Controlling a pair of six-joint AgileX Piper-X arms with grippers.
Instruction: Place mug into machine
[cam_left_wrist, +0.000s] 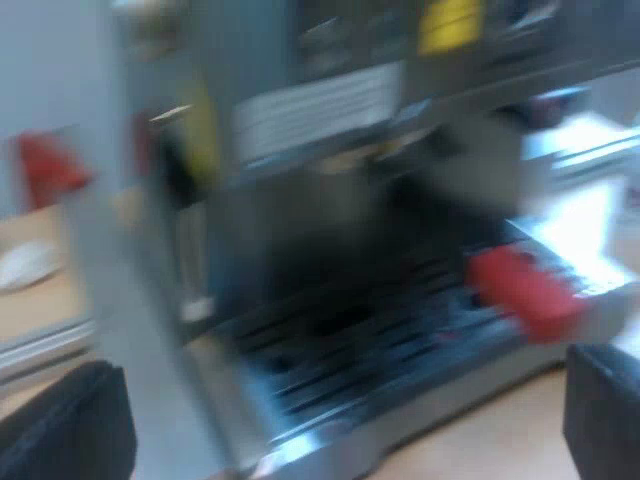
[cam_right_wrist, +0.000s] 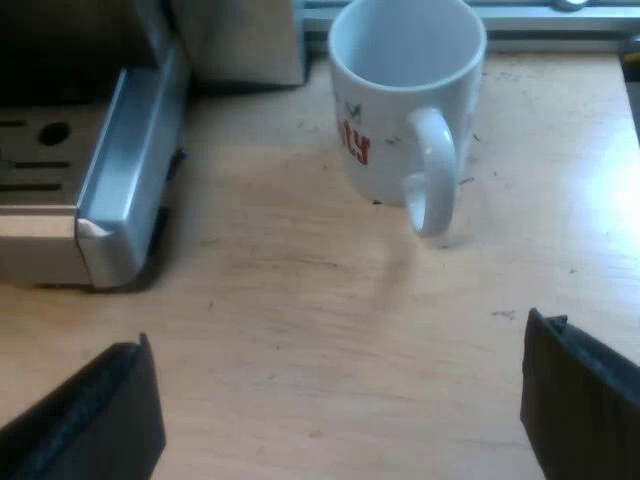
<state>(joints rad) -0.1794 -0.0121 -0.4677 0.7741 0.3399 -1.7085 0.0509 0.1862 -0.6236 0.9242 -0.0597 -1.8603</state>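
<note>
A white mug (cam_right_wrist: 400, 100) with red lettering stands upright on the wooden table, its handle turned toward my right gripper (cam_right_wrist: 335, 400). That gripper is open and a short way back from the mug, with nothing between its fingers. Beside the mug is the corner of the espresso machine's drip tray (cam_right_wrist: 125, 180). My left gripper (cam_left_wrist: 335, 420) is open in front of the espresso machine (cam_left_wrist: 330, 200), facing its slotted drip tray (cam_left_wrist: 380, 340). The holder's red handle end (cam_left_wrist: 525, 285) sticks out over that tray.
The wooden table (cam_right_wrist: 300, 320) spreads between my right gripper and the mug. A metal rail (cam_right_wrist: 480, 15) runs behind the mug. A red object (cam_left_wrist: 45, 165) and a white object (cam_left_wrist: 25, 265) lie beyond the machine's side.
</note>
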